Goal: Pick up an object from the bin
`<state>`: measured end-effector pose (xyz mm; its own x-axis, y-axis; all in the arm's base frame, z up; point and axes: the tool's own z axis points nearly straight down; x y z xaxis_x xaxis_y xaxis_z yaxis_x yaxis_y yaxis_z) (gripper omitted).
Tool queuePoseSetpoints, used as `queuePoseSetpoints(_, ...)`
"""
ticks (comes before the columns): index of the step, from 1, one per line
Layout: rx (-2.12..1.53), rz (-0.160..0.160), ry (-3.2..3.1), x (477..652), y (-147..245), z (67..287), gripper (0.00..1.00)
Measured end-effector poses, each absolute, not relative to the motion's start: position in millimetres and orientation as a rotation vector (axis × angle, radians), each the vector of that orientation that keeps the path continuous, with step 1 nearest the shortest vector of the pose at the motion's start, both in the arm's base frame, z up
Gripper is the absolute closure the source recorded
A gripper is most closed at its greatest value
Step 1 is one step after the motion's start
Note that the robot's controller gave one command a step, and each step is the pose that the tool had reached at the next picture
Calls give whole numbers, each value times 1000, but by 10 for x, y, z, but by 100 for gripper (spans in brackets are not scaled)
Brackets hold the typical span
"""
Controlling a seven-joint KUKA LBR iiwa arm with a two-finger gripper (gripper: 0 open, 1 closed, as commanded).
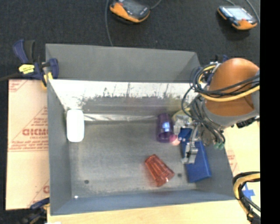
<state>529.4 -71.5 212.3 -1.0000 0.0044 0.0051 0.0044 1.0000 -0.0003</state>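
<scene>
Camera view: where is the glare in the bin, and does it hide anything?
In the camera view, glare streaks the bin's back wall as a bright band; the white block, purple cup, red piece and blue box are all plain to see.

Bin (113, 153) w/ white bar (74, 125), purple cup (164, 127), red cup (158, 170), blue box (199, 166).

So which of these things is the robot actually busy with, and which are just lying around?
In the job: the gripper; the blue rectangular block it is over, at the bin's right; the grey metal bin.
Lying about: purple see-through cup; red ribbed plastic piece; white oblong bar by the left wall; two orange-and-black gadgets outside the bin.
</scene>
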Motion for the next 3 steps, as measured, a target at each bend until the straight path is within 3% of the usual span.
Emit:
queuePoseSetpoints(1,-3,2,-3145,5309,-712,2165,0)
queuePoseSetpoints(2,35,4,-3149,4878,-533,1545,0)
queuePoseSetpoints(3,0,5,-3157,4834,-468,1260,0)
